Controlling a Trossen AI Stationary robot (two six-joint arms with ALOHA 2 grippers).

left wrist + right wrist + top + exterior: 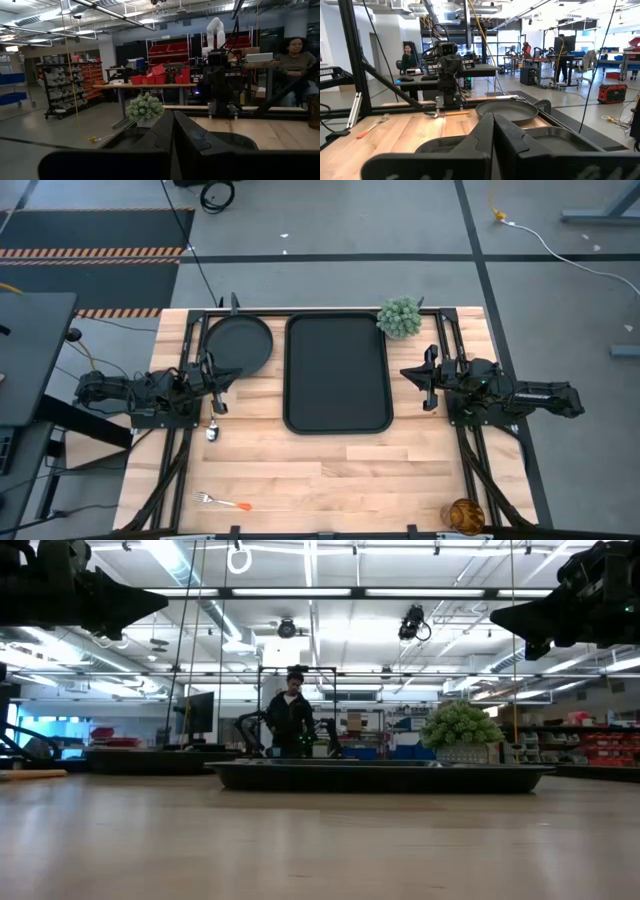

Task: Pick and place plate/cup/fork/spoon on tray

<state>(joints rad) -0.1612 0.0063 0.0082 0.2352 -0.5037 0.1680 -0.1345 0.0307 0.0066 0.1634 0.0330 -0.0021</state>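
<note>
The black tray lies flat in the middle of the table. Left of its far end, the round black plate lies on the wood; it also shows in the right wrist view. The silver spoon lies by the left arm's base. The orange-handled fork lies near the front edge at the left. The amber cup stands at the front right corner. My left gripper hovers shut above the table, left of the tray. My right gripper hovers shut at the tray's right side. Both hold nothing.
A fuzzy green plant ball stands at the tray's far right corner. Black frame rails run along both table sides. Bare wood lies between the tray and the front edge. A person stands in the room beyond the table.
</note>
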